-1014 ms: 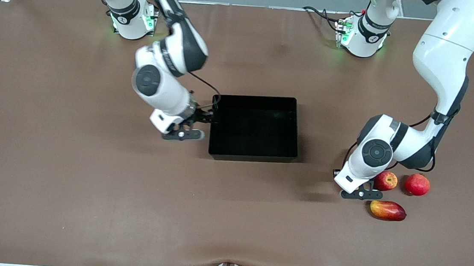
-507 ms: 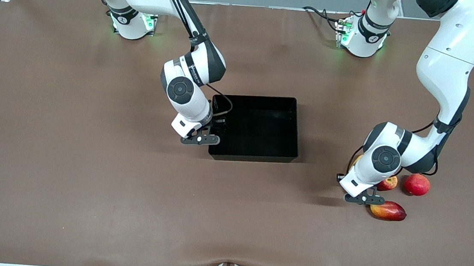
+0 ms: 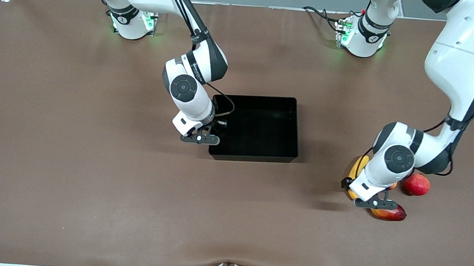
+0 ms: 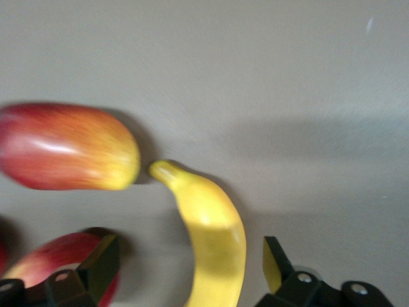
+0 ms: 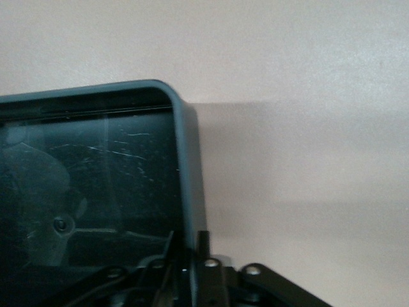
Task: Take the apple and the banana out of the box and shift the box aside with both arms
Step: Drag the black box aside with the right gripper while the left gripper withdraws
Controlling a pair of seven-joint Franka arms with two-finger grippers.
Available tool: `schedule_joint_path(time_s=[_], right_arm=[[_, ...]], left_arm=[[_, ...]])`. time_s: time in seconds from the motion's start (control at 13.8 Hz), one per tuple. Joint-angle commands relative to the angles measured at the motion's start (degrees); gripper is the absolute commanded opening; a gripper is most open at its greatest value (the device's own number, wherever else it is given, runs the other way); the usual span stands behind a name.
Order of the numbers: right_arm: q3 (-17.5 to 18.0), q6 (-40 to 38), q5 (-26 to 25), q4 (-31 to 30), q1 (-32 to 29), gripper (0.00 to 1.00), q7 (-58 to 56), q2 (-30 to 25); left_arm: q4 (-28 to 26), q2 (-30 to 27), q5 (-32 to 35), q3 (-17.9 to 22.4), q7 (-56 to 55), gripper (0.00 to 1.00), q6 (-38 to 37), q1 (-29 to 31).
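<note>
- Box (image 3: pixel 259 128) sits black and empty at the middle of the counter (image 3: pixel 86 188), and both fruits of the task are already out of it.
- Since a second ago, the right tool (image 3: pixel 217 128) has moved in from just beside the box and now straddles the wall at the right arm's end.
- Its jaws have come together on that wall; the right wrist view shows the rim (image 5: pixel 188 192) running straight into the closed fingers, one inside the box and one outside.
- The left tool (image 3: pixel 374 203) has spread its fingers (image 4: pixel 102 262) wide apart and now hangs over the fruit, well away from the box toward the left arm's end of the counter.
- The banana (image 4: pixel 214 236) lies between those open fingers in the left wrist view, so it looks just released onto the counter.
- Beside the banana's tip lies a red-yellow mango (image 4: pixel 67 147), and a plain red fruit (image 3: pixel 417 184) rests near it.
- The apple (image 4: pixel 54 265) is probably the red shape beside one finger, though the left wrist view cuts it off and the arm hides it in the front view.
- By my reading, unloading is finished and one side of the box is gripped.
- What remains is for the right arm alone to move the box aside toward its own end.
</note>
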Motion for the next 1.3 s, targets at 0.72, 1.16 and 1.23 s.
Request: schedule_joint_path(time_s=[0.72,1.16,1.23], right_arm=[[-20.5,-35.0,-8.5,8.3,-4.8,0.00,-14.3,-10.2],[-24.3,-32.0,-8.5,5.8,-19.7,0.00,-36.7,-9.0],[-24.3,-30.6,-8.3,4.9,-22.9,0.00,-41.3,-8.1]], left_arm=[[17.2,-24.9,-13.0,-8.9,8.8,1.00,-41.8,2.5],[15.1,-34.3,-25.2,-0.3,13.6,1.00,-46.0,0.7],[15.1,-35.1,-25.4,4.6,13.5,1.00,-48.1,-3.6]])
